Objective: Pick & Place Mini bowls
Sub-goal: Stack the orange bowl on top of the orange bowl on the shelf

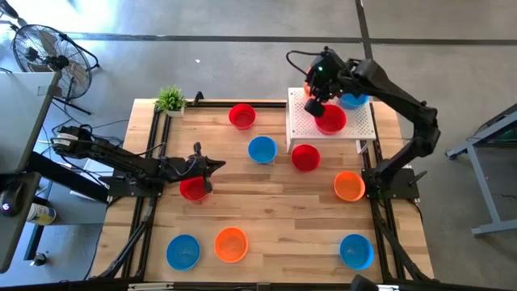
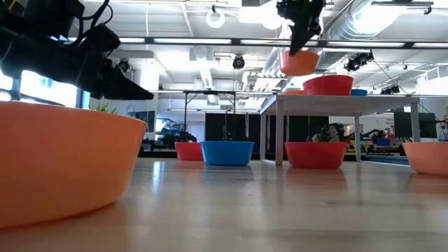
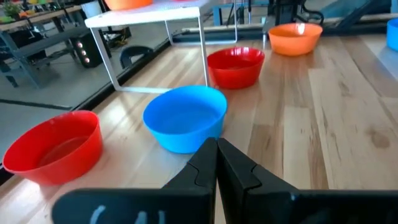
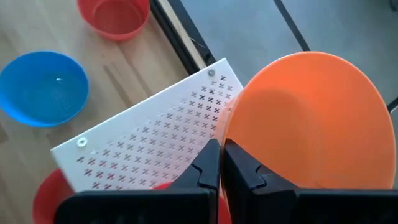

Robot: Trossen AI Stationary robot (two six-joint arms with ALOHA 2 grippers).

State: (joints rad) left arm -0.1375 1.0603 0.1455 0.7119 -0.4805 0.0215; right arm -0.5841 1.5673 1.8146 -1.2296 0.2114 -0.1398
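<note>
My right gripper (image 4: 219, 157) hangs over the far left part of the white perforated stand (image 4: 155, 140) and is shut on an orange mini bowl (image 4: 311, 118), which the low view shows above the stand top as the orange bowl (image 2: 299, 61). A red bowl (image 1: 329, 119) and a blue bowl (image 1: 353, 100) sit on the stand. My left gripper (image 1: 212, 166) is shut and touches nothing, hovering beside a red bowl (image 1: 194, 187) that rests on the table at its left side. My right gripper pinches the orange bowl by its rim (image 4: 229, 134) between the two fingers, coming from above and pointing down. The bowl hangs below the fingers, lifted clear of the stand top (image 2: 350, 98).
Several more bowls stand on the wooden table: red (image 1: 241, 115), blue (image 1: 262, 149), red (image 1: 304, 157), orange (image 1: 349, 186), and along the near edge blue (image 1: 183, 251), orange (image 1: 231, 244), blue (image 1: 356, 250). A small green plant (image 1: 170, 99) stands at the far left corner.
</note>
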